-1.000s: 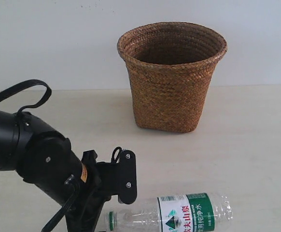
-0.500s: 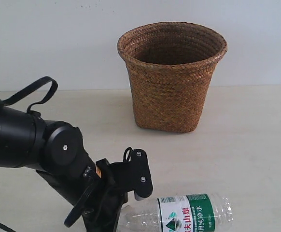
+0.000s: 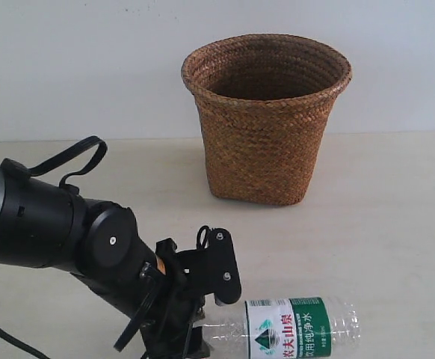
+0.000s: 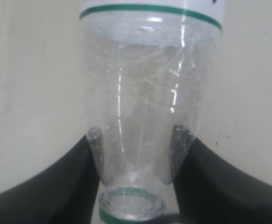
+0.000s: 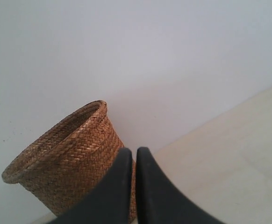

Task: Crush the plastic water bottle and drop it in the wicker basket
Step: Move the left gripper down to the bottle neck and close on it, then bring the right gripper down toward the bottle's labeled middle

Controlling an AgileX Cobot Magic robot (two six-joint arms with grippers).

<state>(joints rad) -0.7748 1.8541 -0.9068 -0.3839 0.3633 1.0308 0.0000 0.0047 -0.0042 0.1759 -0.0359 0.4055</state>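
**Left gripper closes in on the bottle's neck**

Nearest the exterior camera, the left gripper (image 3: 211, 318) has slid rightward along the table (image 3: 382, 224) over the past second. It now straddles the neck end of the plastic water bottle (image 3: 300, 329), whose green cap, visible a second ago, is hidden behind the fingers. In the left wrist view the gripper (image 4: 136, 140) stands spread, one finger on each side of the bottle's (image 4: 145, 93) tapered shoulder, touching or nearly so. No dent shows, so the grasp looks to be closing but not yet tight.

The bottle has not shifted. It lies on its side, its long axis running across the exterior view, neck toward the left arm and base to the right.

Farther back, well apart, stands the wicker basket (image 3: 266, 120), upright and mouth open. The right gripper (image 5: 136, 161) faces it with its fingers pressed together, holding nothing.
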